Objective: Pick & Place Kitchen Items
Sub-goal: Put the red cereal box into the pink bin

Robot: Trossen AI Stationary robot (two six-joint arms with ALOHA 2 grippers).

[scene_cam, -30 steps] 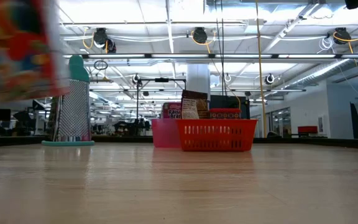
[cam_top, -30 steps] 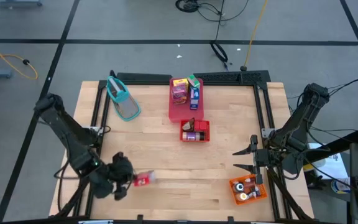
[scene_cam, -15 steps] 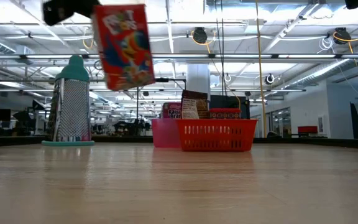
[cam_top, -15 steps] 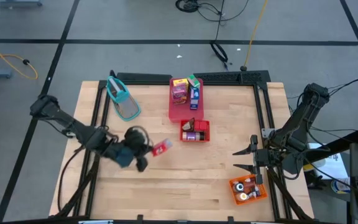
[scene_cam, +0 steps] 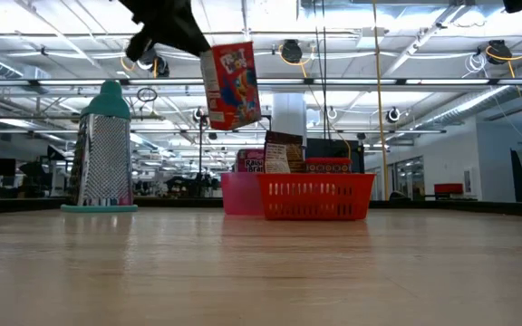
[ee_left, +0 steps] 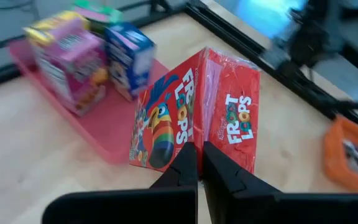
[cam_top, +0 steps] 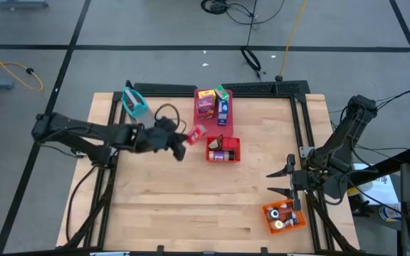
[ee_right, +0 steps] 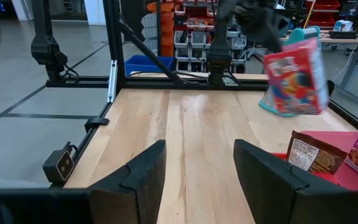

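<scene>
High view shows my pink tray [cam_top: 199, 128] holding four little cartons standing up, my red basket [cam_top: 223, 150] just beside it holding a brown packet and a small bottle, and my orange bin [cam_top: 284, 217] holding small jars. My left gripper [cam_top: 184, 136] is pinched tight on the red cereal box [cam_top: 196, 134], up in the air beside the tray. My right gripper [cam_top: 275, 182] waits with its fingers apart and nothing in them, near the bin.

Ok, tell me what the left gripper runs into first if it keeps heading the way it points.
Likely the red basket or the pink tray beside it: the left gripper, shut on the Froot Loops box, points right toward them. It is above the table, so depth is unclear.
</scene>
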